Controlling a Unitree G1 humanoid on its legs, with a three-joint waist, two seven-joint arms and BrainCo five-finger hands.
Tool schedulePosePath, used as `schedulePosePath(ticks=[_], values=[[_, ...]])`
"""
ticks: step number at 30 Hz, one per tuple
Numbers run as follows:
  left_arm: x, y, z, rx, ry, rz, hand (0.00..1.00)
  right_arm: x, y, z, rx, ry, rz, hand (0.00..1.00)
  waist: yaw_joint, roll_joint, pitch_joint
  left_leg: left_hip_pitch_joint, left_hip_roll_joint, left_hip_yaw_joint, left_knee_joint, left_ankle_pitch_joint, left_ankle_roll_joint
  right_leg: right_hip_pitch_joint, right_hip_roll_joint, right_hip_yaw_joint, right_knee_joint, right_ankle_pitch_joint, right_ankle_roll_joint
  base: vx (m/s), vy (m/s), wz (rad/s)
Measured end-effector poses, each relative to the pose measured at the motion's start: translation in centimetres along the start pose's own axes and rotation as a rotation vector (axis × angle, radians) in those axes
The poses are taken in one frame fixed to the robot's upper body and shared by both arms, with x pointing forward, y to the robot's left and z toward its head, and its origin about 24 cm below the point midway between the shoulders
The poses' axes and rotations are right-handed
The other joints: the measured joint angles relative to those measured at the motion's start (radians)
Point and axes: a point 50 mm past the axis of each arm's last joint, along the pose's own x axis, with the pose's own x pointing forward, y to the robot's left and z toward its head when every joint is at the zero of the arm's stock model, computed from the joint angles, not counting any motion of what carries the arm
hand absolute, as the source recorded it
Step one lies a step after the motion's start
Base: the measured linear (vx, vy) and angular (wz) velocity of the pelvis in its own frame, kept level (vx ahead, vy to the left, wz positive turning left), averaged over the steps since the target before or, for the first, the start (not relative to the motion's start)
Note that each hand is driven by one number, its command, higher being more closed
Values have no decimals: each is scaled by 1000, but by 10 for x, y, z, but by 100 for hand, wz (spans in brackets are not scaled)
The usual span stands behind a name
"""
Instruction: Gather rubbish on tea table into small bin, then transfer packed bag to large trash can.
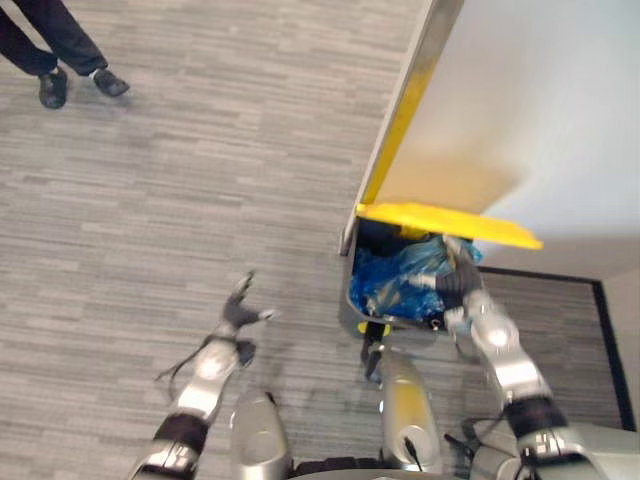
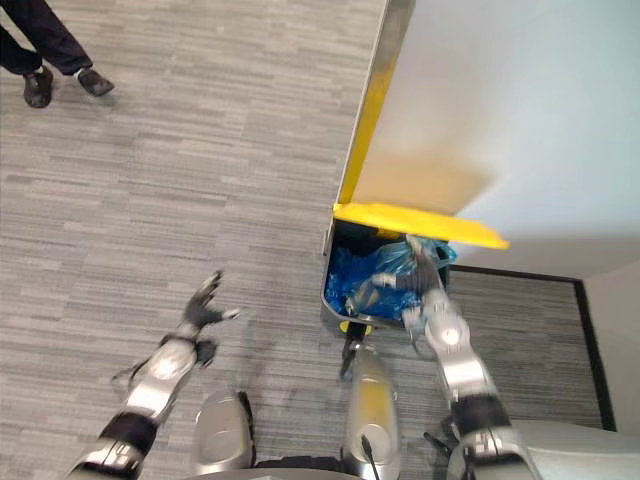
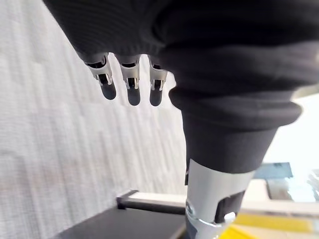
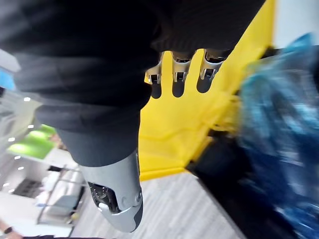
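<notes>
I am reaching my right hand (image 1: 452,282) into the mouth of the large trash can (image 1: 347,305), just under its yellow lid (image 1: 450,225). The blue bag (image 1: 400,275) is lying inside the can, below and beside that hand. From the head views I cannot tell whether my fingers are touching the bag. The right wrist view is showing what they do not: my fingers (image 4: 177,74) are hanging straight and loose against the yellow lid's flat face, with nothing between them and the thumb. The bag is showing there as a blur of blue to one side.

I am holding my left hand (image 1: 238,312) well apart from the can, out over the carpet (image 1: 200,150), its fingers spread wide and empty. Its wrist view is giving the same relaxed fingers (image 3: 132,82) over the carpet's fine weave.

The bag is thin, crinkled, glossy plastic, bunched into folds. The lid is a smooth, flat, hard panel with a straight edge, and the can's wall is grey with a rounded rim. The carpet is grey, in short streaked stripes. A person's dark shoes (image 1: 55,88) are standing on it, far from the can.
</notes>
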Motion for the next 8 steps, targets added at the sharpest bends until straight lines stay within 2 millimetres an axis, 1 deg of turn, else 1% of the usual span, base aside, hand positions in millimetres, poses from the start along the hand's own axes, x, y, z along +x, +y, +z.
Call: schedulePosePath(ticks=[1, 2, 3, 4, 5, 6, 8], values=[[-11, 6, -7, -17, 11, 8, 0, -14, 0, -17, 3, 59, 0, 0, -6, -7, -36, -9, -19, 2, -48, 29, -1, 70, 9, 17, -26, -28, 30, 80, -115, -16], [-17, 4, -9, -38, 9, 4, 0, -25, -4, -31, 2, 108, -12, 0, -8, -15, -61, -27, -31, -1, -79, 51, -11, 114, 33, 19, -156, -81, 61, 49, -112, -16], [-19, 1, -10, -55, 10, -4, 0, -29, -7, -36, 2, 131, -20, 0, -8, -2, -65, -31, -37, -8, -105, 64, -11, 132, 45, 13, -219, -87, 58, 8, -93, -27], [-24, -6, -14, -82, 19, -26, 0, -34, -11, -45, 6, 167, -33, 0, -8, 21, -87, -43, -47, -9, -166, 104, -11, 164, 79, 4, -364, -83, 49, 5, -68, -40], [-26, -12, -16, -104, 20, -46, 0, -38, -13, -54, 7, 206, -38, 0, -10, 46, -104, -43, -43, 1, -224, 145, -15, 174, 113, 8, -472, -40, 20, 5, -49, -47], [-26, -15, -15, -112, 19, -61, 0, -43, -12, -63, 10, 247, -36, 0, -10, 61, -123, -34, -41, 14, -278, 185, -21, 187, 137, 13, -546, 4, 15, 39, -36, -37], [-27, -16, -16, -114, 19, -71, 0, -47, -12, -72, 12, 285, -31, 0, -8, 72, -147, -22, -41, 23, -334, 217, -23, 201, 155, 15, -617, 46, 12, 22, -8, -15]])
